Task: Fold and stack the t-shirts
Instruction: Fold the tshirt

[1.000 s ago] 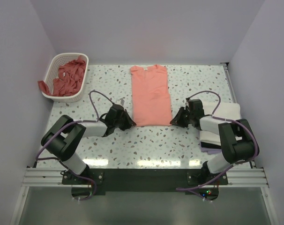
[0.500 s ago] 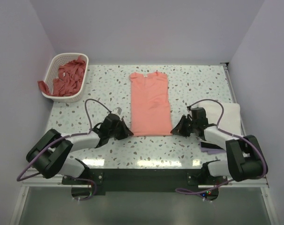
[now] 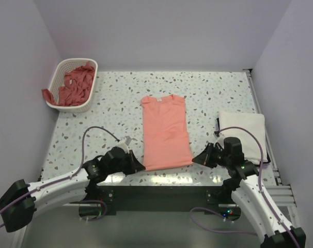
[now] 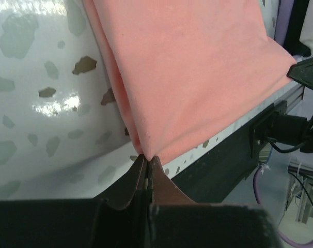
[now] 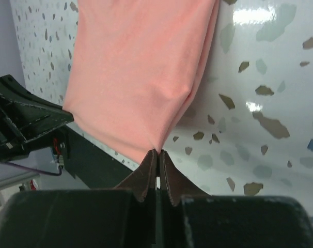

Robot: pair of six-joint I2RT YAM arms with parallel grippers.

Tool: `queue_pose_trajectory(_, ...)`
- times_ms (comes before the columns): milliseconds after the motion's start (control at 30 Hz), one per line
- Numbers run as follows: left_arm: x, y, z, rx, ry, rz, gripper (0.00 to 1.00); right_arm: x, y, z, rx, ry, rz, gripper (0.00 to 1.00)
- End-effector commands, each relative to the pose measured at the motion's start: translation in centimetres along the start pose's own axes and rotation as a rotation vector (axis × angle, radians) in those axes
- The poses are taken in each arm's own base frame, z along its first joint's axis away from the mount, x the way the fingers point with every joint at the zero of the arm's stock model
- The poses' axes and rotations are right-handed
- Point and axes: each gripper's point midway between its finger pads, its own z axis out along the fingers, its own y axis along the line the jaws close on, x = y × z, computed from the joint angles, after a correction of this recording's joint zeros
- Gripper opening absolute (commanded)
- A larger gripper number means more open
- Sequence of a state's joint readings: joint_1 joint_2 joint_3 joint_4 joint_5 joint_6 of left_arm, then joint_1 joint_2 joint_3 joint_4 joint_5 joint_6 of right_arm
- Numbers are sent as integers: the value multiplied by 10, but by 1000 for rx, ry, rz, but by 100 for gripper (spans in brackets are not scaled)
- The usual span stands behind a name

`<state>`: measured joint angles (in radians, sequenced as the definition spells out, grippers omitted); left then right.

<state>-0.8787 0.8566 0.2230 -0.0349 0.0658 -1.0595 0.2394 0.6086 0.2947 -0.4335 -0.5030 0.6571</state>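
Observation:
A salmon-pink t-shirt (image 3: 166,130), folded into a long strip with the neck far, lies mid-table. My left gripper (image 3: 138,166) is shut on its near left corner (image 4: 146,150). My right gripper (image 3: 198,159) is shut on its near right corner (image 5: 157,147). Both corners sit at the table's near edge. A folded white t-shirt (image 3: 243,128) lies at the right. More salmon-pink t-shirts (image 3: 75,84) fill the basket.
A white lattice basket (image 3: 62,67) stands at the far left, one shirt hanging over its rim. The dark frame rail (image 3: 161,194) runs just beyond the near edge. Walls close in on left, right and back.
Both grippers have pulled the shirt's near corners toward the table's near edge. The whole shirt has slid nearer, away from the back wall.

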Motion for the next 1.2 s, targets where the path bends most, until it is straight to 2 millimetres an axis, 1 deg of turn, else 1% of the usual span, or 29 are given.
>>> queue_pose_trajectory(0, 18, 23, -13, -84, 22, -41, 0, 30, -9, -21, 58, 70, 50, 0)
queue_pose_trajectory(33, 20, 21, -16, -78, 25, -41, 0, 31, -8, -25, 57, 64, 43, 0)
queue_pose_trajectory(67, 16, 11, -21, -42, 12, -37, 0, 35, -9, -28, 67, 75, 51, 0)
queue_pose_trajectory(133, 9, 10, -25, -46, -26, -31, 0, 32, -3, -34, 53, 59, 40, 0)
queue_pose_trajectory(167, 1, 0, -30, -21, -49, -27, 0, 32, -2, -36, 58, 60, 40, 0)
queue_pose_trajectory(233, -6, -8, -35, -9, -69, -16, 0, 24, 5, -42, 56, 38, 15, 0)
queue_pose_trajectory(267, -13, -19, -39, 11, -86, -6, 0, 22, 7, -45, 64, 37, 11, 0)
queue_pose_trajectory(300, -16, -21, -41, 8, -95, -2, 0, 14, 13, -49, 65, 17, -6, 0)
queue_pose_trajectory(367, -24, -32, -44, 17, -109, 9, 0, 6, 20, -54, 65, 3, -27, 0)
queue_pose_trajectory(400, -26, -34, -45, 14, -113, 12, 0, -4, 30, -59, 53, -24, -45, 0)
queue_pose_trajectory(433, -29, -36, -46, 12, -117, 12, 0, -9, 30, -59, 70, -26, -49, 0)
queue_pose_trajectory(467, -34, -44, -47, 17, -126, 13, 0, -14, 34, -60, 68, -34, -56, 0)
queue_pose_trajectory(533, -42, -51, -50, 21, -149, 21, 0, -27, 45, -63, 61, -54, -71, 0)
queue_pose_trajectory(567, -50, -61, -53, 31, -170, 31, 0, -33, 47, -60, 62, -52, -71, 0)
queue_pose_trajectory(633, -61, -65, -56, 2, -199, 42, 0, -47, 59, -59, 40, -77, -74, 0)
queue_pose_trajectory(667, -71, -76, -58, 3, -214, 60, 0, -57, 62, -54, 37, -84, -73, 0)
queue_pose_trajectory(700, -75, -80, -59, -8, -218, 70, 0, -65, 71, -56, 21, -101, -81, 0)
queue_pose_trajectory(767, -93, -93, -58, -20, -243, 104, 0, -79, 78, -51, 16, -115, -79, 0)
queue_pose_trajectory(800, -99, -97, -58, -24, -250, 111, 0, -89, 85, -52, 5, -134, -88, 0)
queue_pose_trajectory(833, -102, -100, -52, -29, -230, 120, 0, -95, 89, -51, 1, -147, -85, 0)
queue_pose_trajectory(867, -119, -109, -53, -9, -262, 131, 0, -107, 93, -47, -2, -168, -89, 0)
queue_pose_trajectory(933, -127, -113, -45, 8, -230, 133, 0, -119, 98, -43, -6, -180, -89, 0)
queue_pose_trajectory(967, -143, -113, -45, 12, -257, 135, 0, -127, 101, -39, -13, -192, -96, 0)
queue_pose_trajectory(1000, -151, -117, -43, 25, -271, 139, 0, -135, 106, -38, -19, -206, -100, 0)
queue_pose_trajectory(1033, -157, -117, -42, 16, -278, 138, 0, -140, 102, -28, -2, -186, -87, 0)
queue_pose_trajectory(1067, -167, -118, -36, 11, -273, 147, 0, -149, 105, -24, -6, -201, -92, 0)
queue_pose_trajectory(1100, -173, -121, -34, 15, -281, 154, 0, -158, 104, -15, 7, -191, -86, 0)
queue_pose_trajectory(1133, -177, -116, -24, -8, -269, 151, 0, -164, 105, -10, 5, -191, -85, 0)
queue_pose_trajectory(1167, -192, -117, -24, -4, -294, 150, 0, -173, 105, -5, 1, -201, -85, 0)
